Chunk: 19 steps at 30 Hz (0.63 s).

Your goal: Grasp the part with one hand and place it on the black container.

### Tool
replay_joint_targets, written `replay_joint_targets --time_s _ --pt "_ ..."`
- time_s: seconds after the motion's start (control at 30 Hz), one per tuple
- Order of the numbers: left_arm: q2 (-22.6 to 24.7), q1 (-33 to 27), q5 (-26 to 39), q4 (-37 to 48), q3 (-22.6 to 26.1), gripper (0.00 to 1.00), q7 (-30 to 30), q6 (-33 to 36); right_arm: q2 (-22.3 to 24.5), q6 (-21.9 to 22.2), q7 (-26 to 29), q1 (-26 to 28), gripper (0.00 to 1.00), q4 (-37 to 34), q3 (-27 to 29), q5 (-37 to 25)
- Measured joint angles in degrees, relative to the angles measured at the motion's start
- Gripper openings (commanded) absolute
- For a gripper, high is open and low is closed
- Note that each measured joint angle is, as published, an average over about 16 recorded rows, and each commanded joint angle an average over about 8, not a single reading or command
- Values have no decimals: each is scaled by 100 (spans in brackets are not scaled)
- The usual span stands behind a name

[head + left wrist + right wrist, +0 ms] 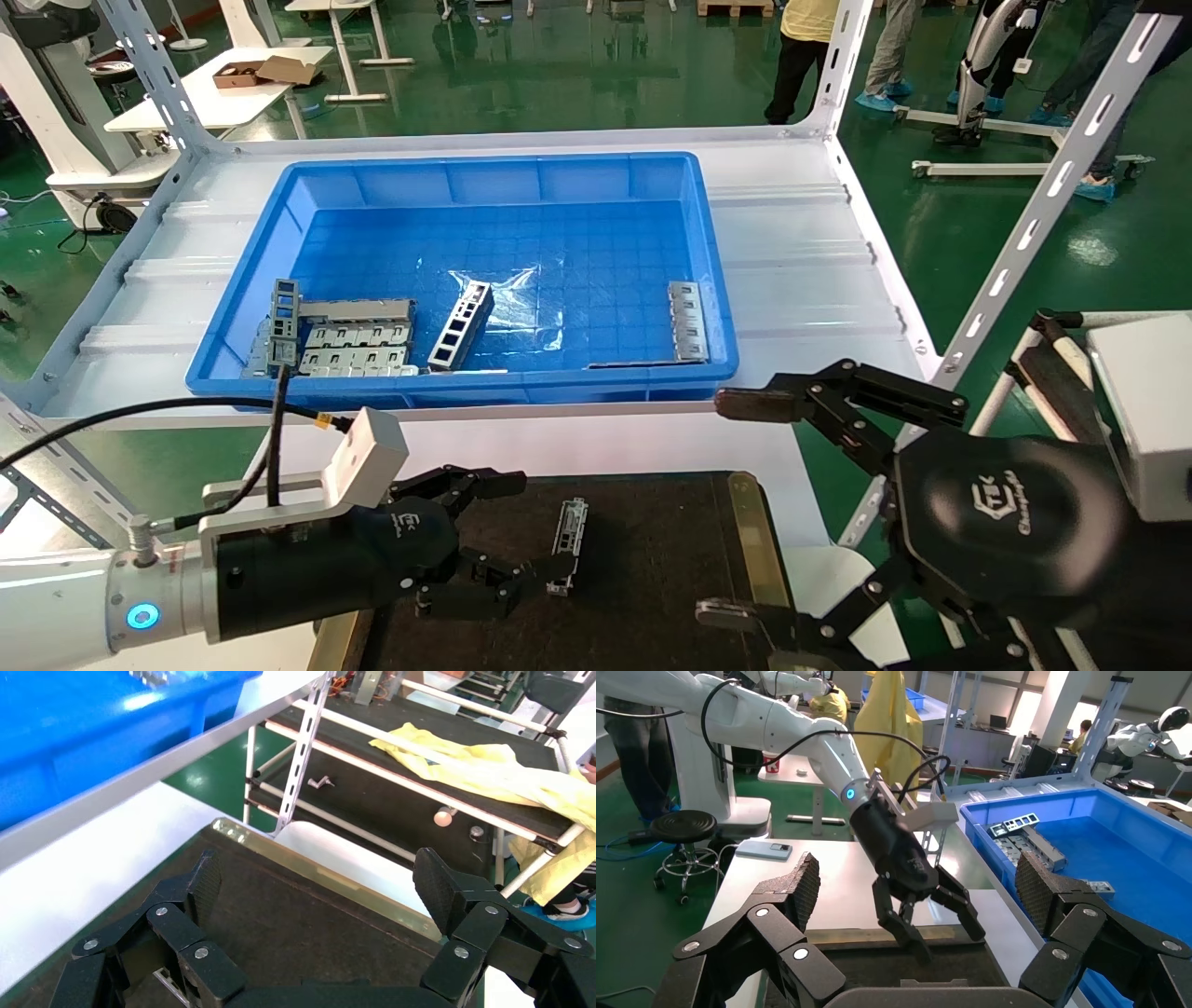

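The part [569,543], a slim grey metal strip, lies on the felt floor of the black container [652,559]. My left gripper [527,527] hovers high over the container, open and empty. Its near fingertip is well clear of the part's near end; they do not touch. In the left wrist view the left gripper [322,885] is open over the container's dark floor [302,917], and a grey sliver [166,982] shows beside one finger. My right gripper [736,508] is open and empty at the container's right edge. In the right wrist view it [921,885] faces the left gripper [932,924].
A large blue bin [484,177] on the white shelf behind holds a ladder-like strip [461,326], flat slotted plates [358,347] and another strip [689,320]. Slotted white frame posts [1034,224] rise at the shelf corners. A brass strip [756,540] edges the container's right side.
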Motion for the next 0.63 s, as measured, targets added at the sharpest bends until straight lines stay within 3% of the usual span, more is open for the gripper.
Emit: replay_joint_targets --time_s 0.63 --pt "-237 -330 -139 -68 -189 100 138 502 1 1 -1 1 100 0 -3 2"
